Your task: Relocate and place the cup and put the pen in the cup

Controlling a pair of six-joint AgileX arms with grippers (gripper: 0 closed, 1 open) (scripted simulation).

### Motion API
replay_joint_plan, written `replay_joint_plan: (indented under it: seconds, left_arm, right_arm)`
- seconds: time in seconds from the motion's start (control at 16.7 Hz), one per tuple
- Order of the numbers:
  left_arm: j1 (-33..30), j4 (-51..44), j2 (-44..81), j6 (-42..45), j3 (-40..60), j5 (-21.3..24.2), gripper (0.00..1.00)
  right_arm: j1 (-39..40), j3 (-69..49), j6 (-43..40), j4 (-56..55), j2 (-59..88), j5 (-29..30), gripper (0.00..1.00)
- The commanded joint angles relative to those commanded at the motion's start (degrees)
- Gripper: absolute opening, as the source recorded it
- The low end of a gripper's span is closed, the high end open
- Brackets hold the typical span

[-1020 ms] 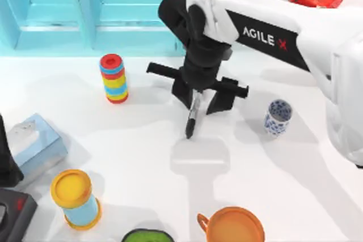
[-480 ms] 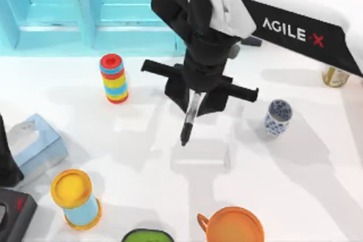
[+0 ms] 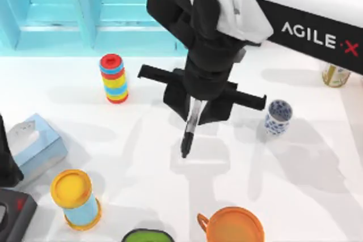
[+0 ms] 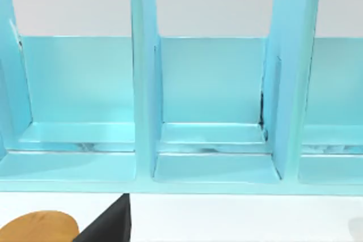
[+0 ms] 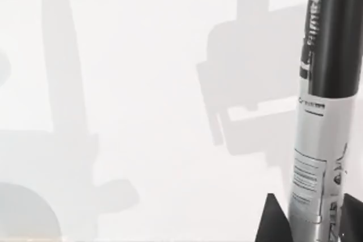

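Now the right gripper [image 3: 195,118] hangs over the middle of the table [image 3: 295,196], its fingers pinching the black marker pen [image 3: 190,127] by the upper barrel, so the tip points down and hangs free. Probably this hold is chosen so the pen can go tip first into the cup. The small blue-patterned cup [image 3: 278,117] stands upright on the table to the right of the gripper, near but apart. The left arm [image 3: 7,160] is parked at the left edge; whether its claw is spread cannot be told.
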State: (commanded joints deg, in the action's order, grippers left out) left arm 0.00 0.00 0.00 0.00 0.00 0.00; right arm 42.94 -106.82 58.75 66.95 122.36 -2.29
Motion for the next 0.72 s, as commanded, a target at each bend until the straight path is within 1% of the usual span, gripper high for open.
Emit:
replay_joint_plan:
  seconds: [0.12,0.3,0.48,0.72]
  left_arm:
    - [0.00,0.00,0.00,0.00,0.00,0.00,1.00]
    - [0.00,0.00,0.00,0.00,0.00,0.00,1.00]
    - [0.00,0.00,0.00,0.00,0.00,0.00,1.00]
    - [0.00,0.00,0.00,0.00,0.00,0.00,1.00]
  right_arm:
    - [0.10,0.39,-0.37,-0.56,-0.23,0.37,0.00]
    - [0.81,4.10,-3.60,-5.81,-2.13,3.69,0.00]
    - [1.83,11.28,-9.32,-15.95,-5.23,9.81,0.00]
    - [3.39,25.02,-19.48,-34.92,-10.46,20.74,0.00]
